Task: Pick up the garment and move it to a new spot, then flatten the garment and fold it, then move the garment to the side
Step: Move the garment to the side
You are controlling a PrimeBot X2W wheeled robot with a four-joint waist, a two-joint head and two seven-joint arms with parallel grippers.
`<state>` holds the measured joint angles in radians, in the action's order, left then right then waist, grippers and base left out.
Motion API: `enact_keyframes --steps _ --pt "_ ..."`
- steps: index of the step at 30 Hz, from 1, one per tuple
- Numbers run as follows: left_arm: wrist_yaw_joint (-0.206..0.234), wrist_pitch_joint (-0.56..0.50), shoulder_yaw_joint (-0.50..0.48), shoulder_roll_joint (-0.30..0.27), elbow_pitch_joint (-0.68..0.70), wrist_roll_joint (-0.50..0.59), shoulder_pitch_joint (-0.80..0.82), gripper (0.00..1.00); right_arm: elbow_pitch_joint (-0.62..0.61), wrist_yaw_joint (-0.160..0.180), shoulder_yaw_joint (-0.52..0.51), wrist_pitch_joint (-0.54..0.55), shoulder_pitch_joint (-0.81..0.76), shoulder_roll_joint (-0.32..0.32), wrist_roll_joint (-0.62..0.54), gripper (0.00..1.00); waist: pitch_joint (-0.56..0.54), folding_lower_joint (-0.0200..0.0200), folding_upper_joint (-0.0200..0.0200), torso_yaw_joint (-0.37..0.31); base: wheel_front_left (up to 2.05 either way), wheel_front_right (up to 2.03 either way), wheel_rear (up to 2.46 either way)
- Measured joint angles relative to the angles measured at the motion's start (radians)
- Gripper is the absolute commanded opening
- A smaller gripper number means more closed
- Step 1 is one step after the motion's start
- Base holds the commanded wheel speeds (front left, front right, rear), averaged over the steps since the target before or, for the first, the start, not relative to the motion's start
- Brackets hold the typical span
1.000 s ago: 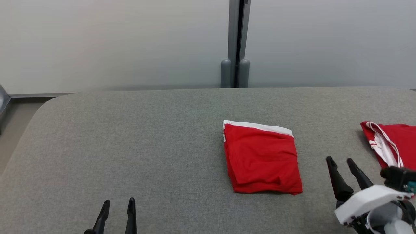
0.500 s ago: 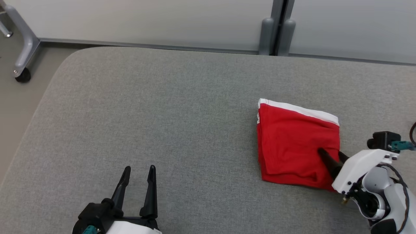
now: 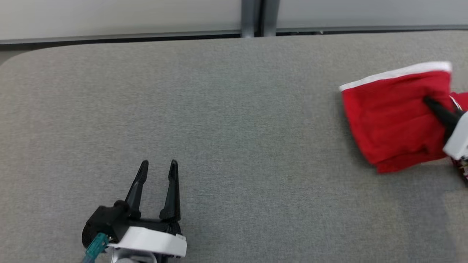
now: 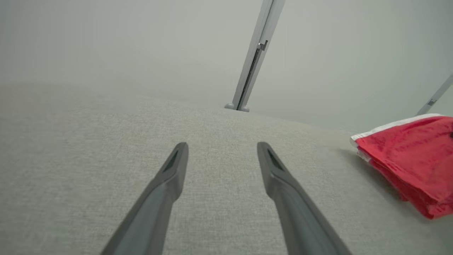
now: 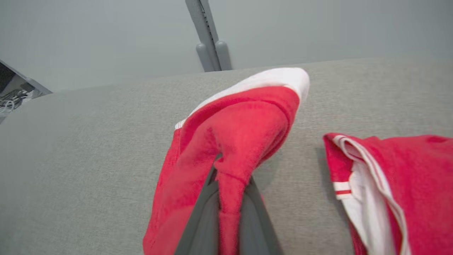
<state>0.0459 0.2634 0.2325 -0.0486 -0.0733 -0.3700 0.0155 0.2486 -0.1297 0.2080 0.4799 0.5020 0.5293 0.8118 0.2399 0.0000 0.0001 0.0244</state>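
The left gripper (image 3: 158,164) is at the lower left over the grey fabric surface (image 3: 234,109), fingers apart and empty. At the right edge, the right gripper (image 3: 428,100) is clamped on a fold of the folded red garment (image 3: 384,117), whose white band faces the top of the frame. A second red-and-white garment (image 5: 407,184) lies just to its right.
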Motion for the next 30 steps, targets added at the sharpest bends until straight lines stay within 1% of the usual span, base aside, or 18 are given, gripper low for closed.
enact_keyframes --steps 2,5,7,11,13,14,15,16,18,20,22,23,25,27,30 --pt "-0.003 0.000 0.016 0.000 0.001 0.001 0.038 1.00 -0.002 0.000 -0.021 0.059 0.036 0.067 0.000 0.00 0.031 0.0000 0.0000 -0.022 0.00 0.00 0.00" --pt "-0.010 0.000 0.040 0.000 -0.009 0.010 0.071 1.00 0.029 0.000 -0.045 0.127 0.084 0.141 -0.018 0.00 0.085 0.0000 0.0000 -0.043 0.00 0.00 0.00" --pt "-0.011 0.000 0.052 0.000 -0.018 0.014 0.084 1.00 0.066 0.000 -0.063 0.161 0.120 0.183 -0.045 0.00 0.118 0.0000 0.0000 -0.053 0.00 0.00 0.00" --pt "-0.014 0.000 0.066 0.000 -0.037 0.021 0.088 1.00 0.162 -0.001 -0.067 0.210 0.158 0.236 -0.138 0.00 0.168 0.0000 0.0000 -0.060 0.00 0.00 0.00" --pt "-0.013 0.000 0.064 0.000 -0.037 0.020 0.087 1.00 0.210 -0.001 -0.065 0.230 0.163 0.269 -0.191 0.19 0.181 0.0000 0.0000 -0.056 0.00 0.00 0.00" --pt "-0.010 0.000 0.060 0.001 -0.036 0.019 0.085 1.00 0.227 -0.001 -0.066 0.229 0.166 0.286 -0.219 0.33 0.185 -0.0001 0.0000 -0.053 0.00 0.00 0.00" --pt "-0.009 0.000 0.055 0.000 -0.034 0.017 0.082 1.00 0.241 -0.001 -0.072 0.209 0.171 0.303 -0.253 0.56 0.190 -0.0001 0.0000 -0.050 0.00 0.00 0.00" --pt "-0.008 0.000 0.050 0.000 -0.030 0.016 0.080 1.00 0.262 -0.001 -0.086 0.182 0.184 0.315 -0.294 1.00 0.196 0.0000 0.0000 -0.048 0.00 0.00 0.00" --pt "-0.008 0.000 0.040 0.000 -0.030 0.020 0.077 1.00 0.296 -0.001 -0.091 0.158 0.199 0.334 -0.360 1.00 0.204 0.0000 0.0000 -0.047 0.00 0.00 0.00" --pt "-0.010 0.000 0.030 0.000 -0.031 0.021 0.074 1.00 0.318 -0.001 -0.086 0.141 0.200 0.319 -0.391 1.00 0.202 0.0000 0.0000 -0.051 0.00 0.00 0.00" --pt "-0.011 0.000 0.020 0.001 -0.032 0.021 0.072 1.00 0.316 -0.001 -0.082 0.107 0.200 0.303 -0.409 1.00 0.194 0.0000 0.0000 -0.057 0.00 0.00 0.00" --pt "-0.011 0.000 0.020 0.001 -0.032 0.021 0.072 1.00 0.316 -0.001 -0.082 0.107 0.200 0.303 -0.409 1.00 0.194 0.0000 0.0000 -0.057 0.00 0.00 0.00" --pt "-0.014 0.000 0.010 0.000 -0.034 0.028 0.069 1.00 0.289 -0.001 -0.072 0.039 0.199 0.286 -0.416 1.00 0.177 0.0000 0.0000 -0.061 0.00 0.00 0.00" --pt "-0.017 0.000 -0.002 0.000 -0.039 0.021 0.056 1.00 0.256 -0.001 -0.097 -0.036 0.193 0.251 -0.405 1.00 0.152 0.0000 0.0000 -0.064 0.00 0.00 0.00" --pt "-0.020 0.000 -0.026 0.000 -0.067 0.007 0.022 1.00 0.181 -0.001 -0.099 -0.105 0.125 0.206 -0.387 1.00 0.101 -0.0001 0.0000 -0.067 0.00 0.00 0.00"
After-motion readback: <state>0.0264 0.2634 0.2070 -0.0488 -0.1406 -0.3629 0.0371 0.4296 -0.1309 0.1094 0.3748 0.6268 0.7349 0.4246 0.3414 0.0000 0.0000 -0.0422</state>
